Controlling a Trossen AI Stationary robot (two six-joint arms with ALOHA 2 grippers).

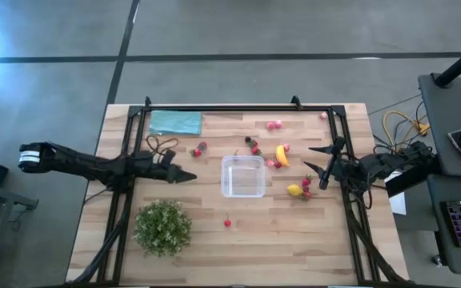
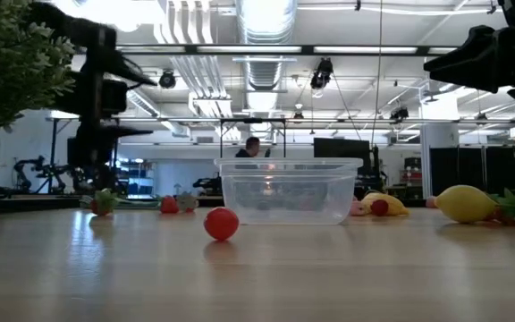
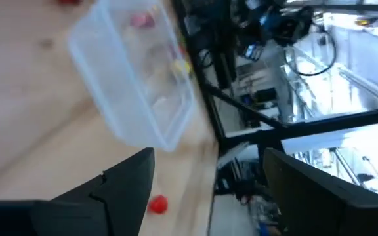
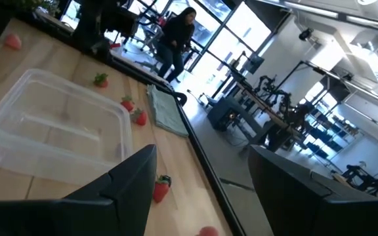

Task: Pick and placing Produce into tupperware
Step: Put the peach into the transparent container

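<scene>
Honestly, nothing had gone in yet as far as I could judge. Nearest the front edge of the surface, beside the green plant, lay one small red fruit on its own. Just past it, mid-surface, stood the tupperware, which looked empty in the overhead, low and right wrist views. The left gripper hovered near its left side, empty, jaws apart in its wrist view. The right gripper hung near the right side with jaws partly open, holding nothing, close to the lemon and the red pieces touching it. Further back sat the banana, then the dark and red fruits behind the container and another pair towards the left arm. Farthest off were pink pieces and the teal cloth (not mine to move). So every piece was left to do; I reckoned the lemon cluster the handiest start.
</scene>
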